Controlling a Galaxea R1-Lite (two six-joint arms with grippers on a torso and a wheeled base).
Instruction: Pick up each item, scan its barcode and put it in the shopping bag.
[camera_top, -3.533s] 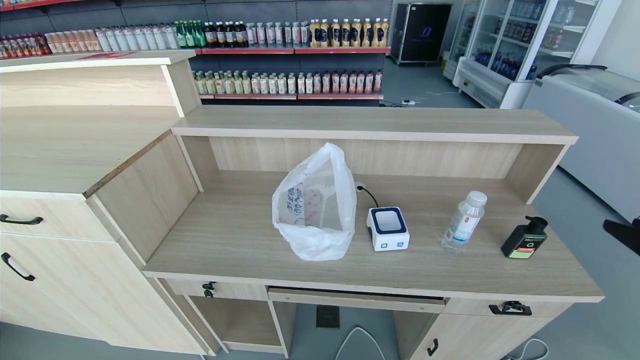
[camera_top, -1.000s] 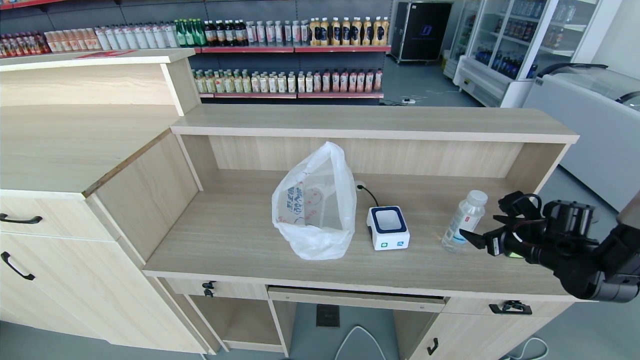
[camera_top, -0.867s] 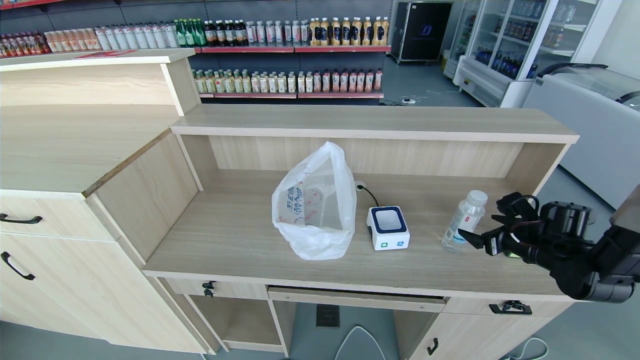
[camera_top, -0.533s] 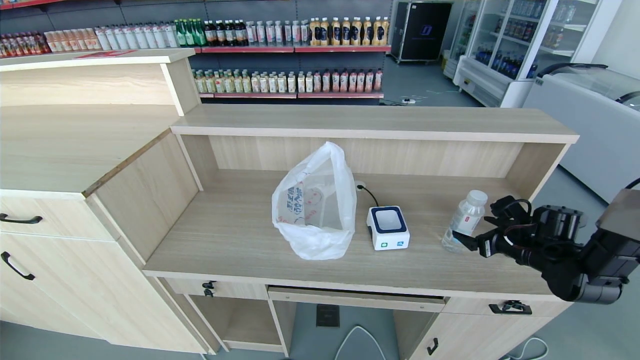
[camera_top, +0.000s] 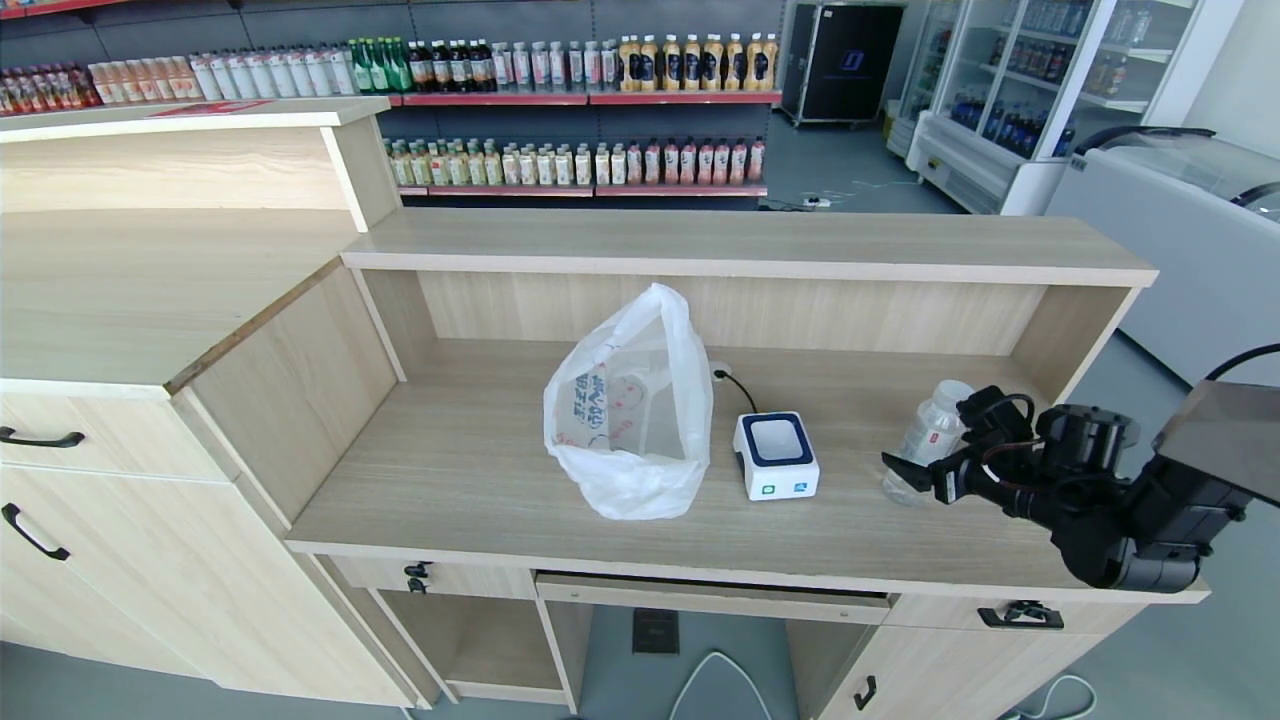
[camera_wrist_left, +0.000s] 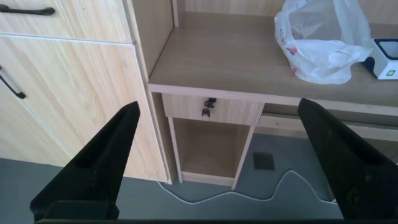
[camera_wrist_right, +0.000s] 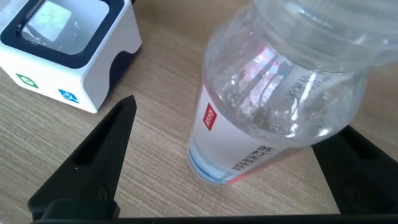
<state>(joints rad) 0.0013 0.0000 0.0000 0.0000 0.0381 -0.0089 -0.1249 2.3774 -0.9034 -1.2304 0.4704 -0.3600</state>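
Clear plastic water bottle (camera_top: 922, 440): stands upright with a white cap on the wooden counter (camera_top: 480, 480), to the right of the scanner (camera_top: 775, 456).
Right gripper (camera_top: 926, 433): released, one finger on each side of the bottle and neither touching it.
Right wrist view: close on the bottle (camera_wrist_right: 273, 106), showing its red-and-blue label, with the scanner (camera_wrist_right: 62, 43) just beside it and the right gripper (camera_wrist_right: 239, 118) spread wide.
Left gripper (camera_wrist_left: 219, 104): released, held high above the counter top, its view taking in the counter's drawer lock (camera_wrist_left: 208, 107).
Shopping bag (camera_top: 625, 420): translucent white and slumped left of the scanner; its contents cannot be made out.
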